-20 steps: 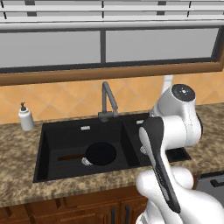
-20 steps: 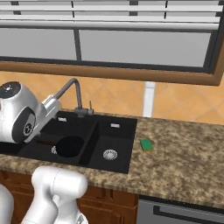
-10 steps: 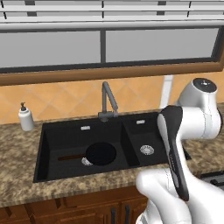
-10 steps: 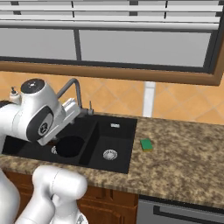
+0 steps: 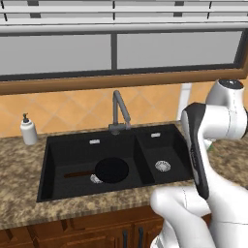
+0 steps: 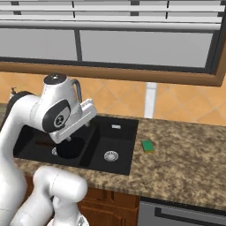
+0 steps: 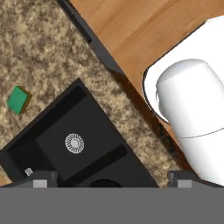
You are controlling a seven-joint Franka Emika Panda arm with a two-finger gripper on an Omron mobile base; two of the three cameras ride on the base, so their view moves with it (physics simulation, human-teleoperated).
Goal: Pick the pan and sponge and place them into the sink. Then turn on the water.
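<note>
Pan lies flat in the larger, left basin of the sink, handle toward the sink's left wall; that step reads complete. Gripper hangs above the smaller basin, jaws wide apart and empty. Sponge rests on the counter just beside the sink's right edge, awaiting pickup.

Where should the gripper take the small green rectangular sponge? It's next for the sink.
Come from straight above. The small green rectangular sponge lies flat on the speckled granite counter, right of the black sink. Close the open gripper across its shorter sides.
</note>
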